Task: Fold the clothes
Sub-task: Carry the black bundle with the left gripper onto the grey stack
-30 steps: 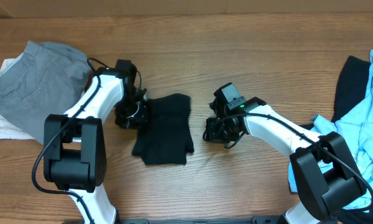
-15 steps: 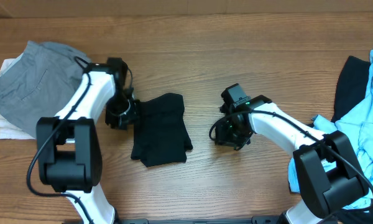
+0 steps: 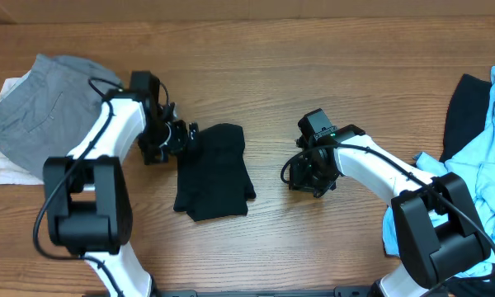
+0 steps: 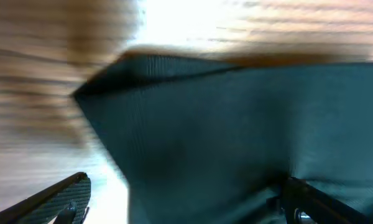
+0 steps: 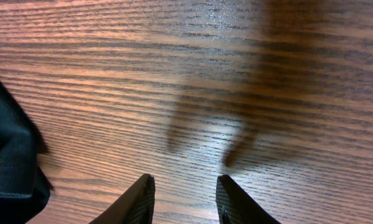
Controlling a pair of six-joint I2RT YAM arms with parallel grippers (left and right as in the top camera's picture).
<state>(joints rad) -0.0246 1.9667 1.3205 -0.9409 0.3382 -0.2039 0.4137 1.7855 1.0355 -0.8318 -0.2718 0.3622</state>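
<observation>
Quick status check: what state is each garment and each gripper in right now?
middle black garment: folded, lying flat, unheld.
grey garment: loosely heaped on white garment.
light blue garment: crumpled, at right edge.
left gripper: open, at the middle black garment's edge.
right gripper: open, empty, above bare table.

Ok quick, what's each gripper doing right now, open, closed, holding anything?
Left gripper: open wide at the black garment, not gripping it.
Right gripper: slightly open over the table, holding nothing.
</observation>
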